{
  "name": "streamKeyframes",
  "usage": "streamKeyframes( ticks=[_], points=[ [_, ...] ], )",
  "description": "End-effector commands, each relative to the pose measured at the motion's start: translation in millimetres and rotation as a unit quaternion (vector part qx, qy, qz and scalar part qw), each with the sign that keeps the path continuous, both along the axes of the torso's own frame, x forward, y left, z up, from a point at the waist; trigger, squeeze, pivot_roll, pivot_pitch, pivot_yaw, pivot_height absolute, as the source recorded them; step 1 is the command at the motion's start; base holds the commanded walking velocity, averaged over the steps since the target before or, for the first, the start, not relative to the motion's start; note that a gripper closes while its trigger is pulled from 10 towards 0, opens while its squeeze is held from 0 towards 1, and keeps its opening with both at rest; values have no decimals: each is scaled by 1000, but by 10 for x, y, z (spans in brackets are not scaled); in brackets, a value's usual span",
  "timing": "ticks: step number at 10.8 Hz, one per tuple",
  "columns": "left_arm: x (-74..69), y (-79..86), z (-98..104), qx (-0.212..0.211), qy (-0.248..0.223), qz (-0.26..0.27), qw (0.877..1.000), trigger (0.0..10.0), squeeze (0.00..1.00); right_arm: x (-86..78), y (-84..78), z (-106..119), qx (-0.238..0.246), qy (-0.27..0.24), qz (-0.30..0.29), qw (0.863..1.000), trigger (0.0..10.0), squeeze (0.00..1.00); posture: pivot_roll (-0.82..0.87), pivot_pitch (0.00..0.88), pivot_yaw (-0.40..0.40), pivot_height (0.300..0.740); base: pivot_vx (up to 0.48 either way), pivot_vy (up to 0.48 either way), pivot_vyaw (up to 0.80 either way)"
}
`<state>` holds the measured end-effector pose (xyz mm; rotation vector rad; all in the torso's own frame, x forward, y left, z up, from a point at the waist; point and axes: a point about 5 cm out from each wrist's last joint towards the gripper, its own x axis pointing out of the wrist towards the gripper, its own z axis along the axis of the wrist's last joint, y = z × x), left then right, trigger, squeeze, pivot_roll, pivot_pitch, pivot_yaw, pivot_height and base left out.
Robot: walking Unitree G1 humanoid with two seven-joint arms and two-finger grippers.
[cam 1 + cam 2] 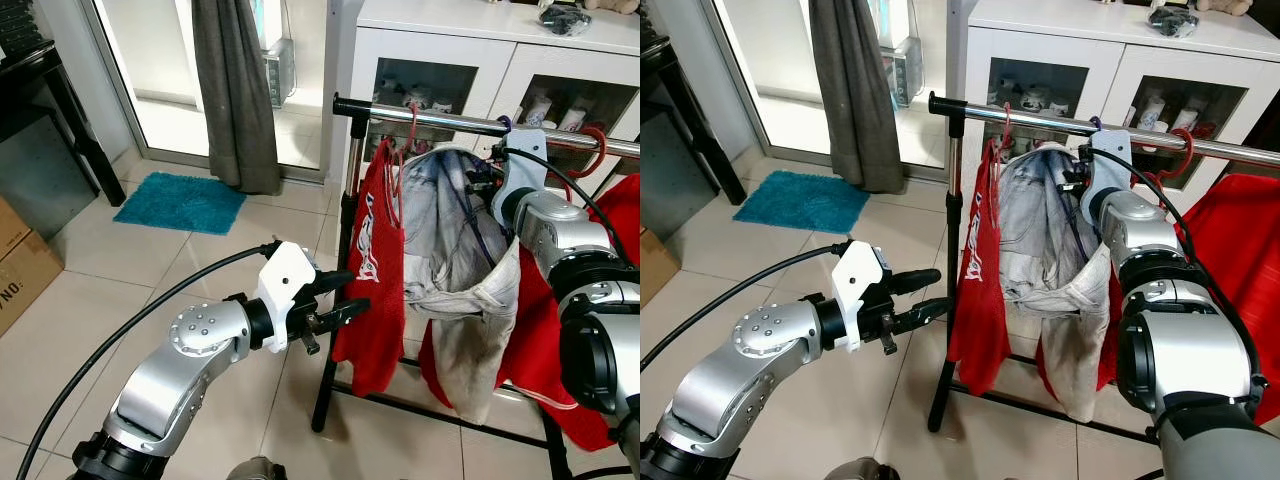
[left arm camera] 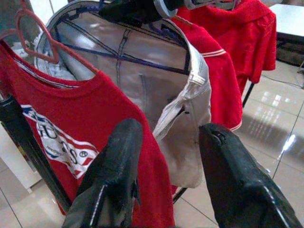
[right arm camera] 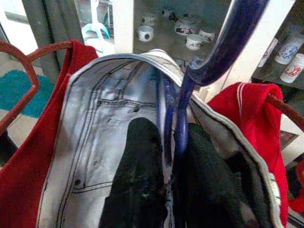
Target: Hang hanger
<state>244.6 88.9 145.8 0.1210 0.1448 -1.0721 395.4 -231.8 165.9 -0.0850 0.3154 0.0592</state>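
Hanging was at its last stage, as far as could be judged: the right gripper (image 3: 173,190) was raised to the chrome rail (image 1: 450,118), its two black fingers closed on the neck of the dark blue hanger (image 3: 183,111), whose hook (image 3: 228,38) curved up toward the bar. A pale grey garment (image 1: 455,270) draped from that hanger, between a red printed T-shirt (image 1: 372,270) on a red hanger (image 1: 405,140) to its left and another red shirt (image 1: 545,360) to its right. To do this well, the hook should probably be lifted fully over the rail and lowered until the bar took the weight before the fingers let go; releasing early risked the garment sliding off. Whether the hook already sat on the rail could not be told.

The left gripper (image 1: 335,300) hovered open and empty, low and just left of the red T-shirt, able to steady the cloth if needed.

The rack stood on a pale tiled floor (image 1: 200,270). Behind it was a white cabinet (image 1: 450,40) with glass doors and crockery inside; far left, a teal mat (image 1: 180,200) lay by a grey curtain (image 1: 235,90).
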Motion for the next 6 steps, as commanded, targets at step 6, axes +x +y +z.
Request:
streamKeyframes(
  ticks=[6],
  points=[
    [14,-24,-11,14,-8,-4,1000,10000,0,11,15,20,0,-6,10,1000,1608,0,25,0,-10,723,0,0,0]
  ],
)
